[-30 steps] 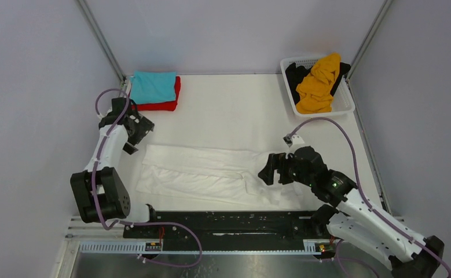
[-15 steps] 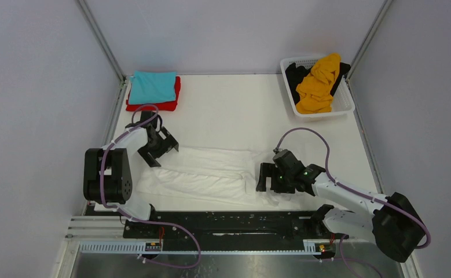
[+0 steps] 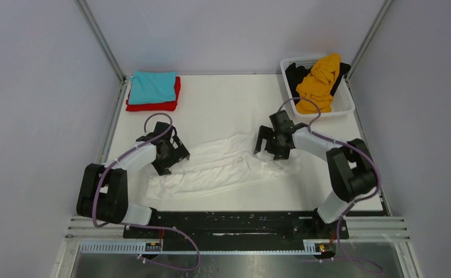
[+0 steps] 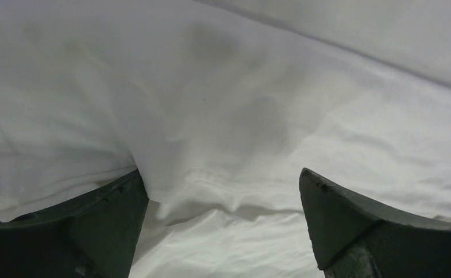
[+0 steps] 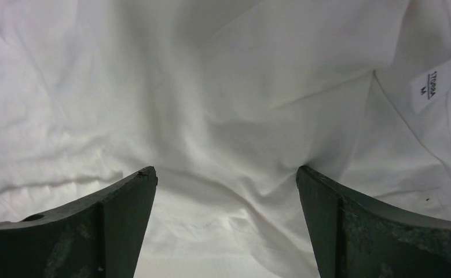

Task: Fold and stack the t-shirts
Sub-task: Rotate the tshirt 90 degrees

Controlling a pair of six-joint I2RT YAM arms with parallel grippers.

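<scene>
The large white t-shirt (image 3: 217, 168) lies rumpled and skewed across the middle of the table. My left gripper (image 3: 173, 155) is open, fingers pressed down on the shirt's left end; the wrist view shows white cloth (image 4: 223, 133) bunched between its spread fingers (image 4: 84, 226). My right gripper (image 3: 274, 145) is open on the shirt's right end, with white cloth (image 5: 223, 145) and a size label (image 5: 432, 85) in its wrist view. A folded teal shirt (image 3: 152, 86) lies on a folded red shirt (image 3: 168, 103) at the back left. An orange-yellow shirt (image 3: 318, 81) and a black shirt (image 3: 295, 75) sit in the basket.
The white lattice basket (image 3: 344, 103) stands at the back right corner. Metal frame posts rise at both back corners. A black rail (image 3: 228, 223) runs along the near edge between the arm bases.
The left gripper moved inward and slightly toward me, and the right one away from me, over the white shirt. The shirt, flat and long before, is now pushed together, shorter, wrinkled and slanted.
</scene>
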